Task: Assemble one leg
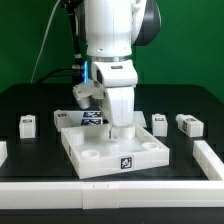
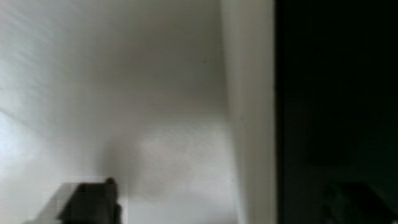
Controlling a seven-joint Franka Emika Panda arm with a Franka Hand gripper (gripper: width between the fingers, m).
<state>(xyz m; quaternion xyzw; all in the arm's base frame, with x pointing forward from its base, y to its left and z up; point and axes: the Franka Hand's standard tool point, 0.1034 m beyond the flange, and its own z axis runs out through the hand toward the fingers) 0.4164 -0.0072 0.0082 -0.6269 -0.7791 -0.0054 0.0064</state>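
Observation:
The large white square panel (image 1: 112, 150) lies in the middle of the black table. My gripper (image 1: 122, 128) points down onto the panel's far corner on the exterior view's right. A white shape right under the hand is the panel's round corner socket; the hand hides most of it. In the wrist view the dark fingers (image 2: 86, 203) stand wide apart over the blurred white panel top (image 2: 143, 100) and its edge, with dark table showing between them. Loose legs stand at the exterior view's left (image 1: 28, 124) (image 1: 60, 119) and right (image 1: 159, 122) (image 1: 188, 125).
The marker board (image 1: 92, 117) lies behind the panel, partly hidden by the arm. A low white wall runs along the front (image 1: 110, 190) and up the exterior view's right side (image 1: 208, 158). A green backdrop stands behind the table.

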